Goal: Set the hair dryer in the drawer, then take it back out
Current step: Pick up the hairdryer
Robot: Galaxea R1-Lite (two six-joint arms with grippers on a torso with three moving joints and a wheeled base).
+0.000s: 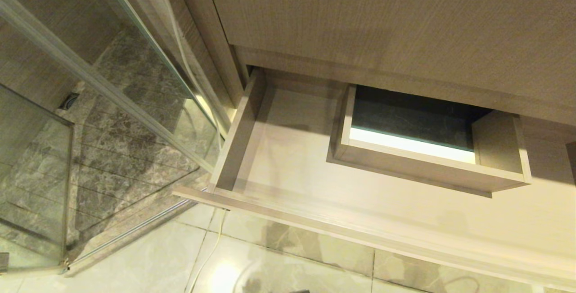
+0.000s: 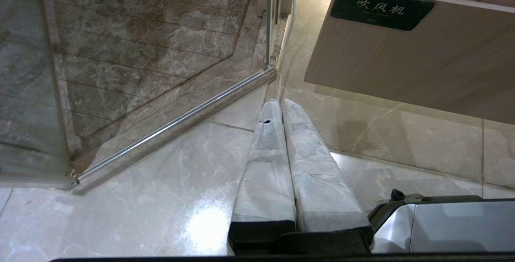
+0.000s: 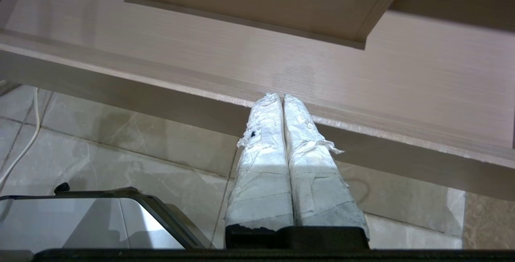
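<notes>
While parked, head view: drawer (image 1: 288, 158) pulled out beneath the vanity, its boxed cutout (image 1: 427, 149) at mid-back; I see no hair dryer in any view.
Left wrist view: my left gripper (image 2: 280, 105) pressed together, empty, over floor tiles (image 2: 161, 197) near the drawer's dark label (image 2: 382, 8).
Right wrist view: my right gripper (image 3: 281, 99) pressed together, empty, at the drawer's front edge.

I count one drawer (image 1: 252, 149), pulled open, with one boxed cutout (image 1: 432, 167) at its back and one dark label (image 2: 382, 9) on its front. Two claws of mine (each wrapped in white): left claw (image 2: 280, 105), right claw (image 3: 281, 99).
</notes>
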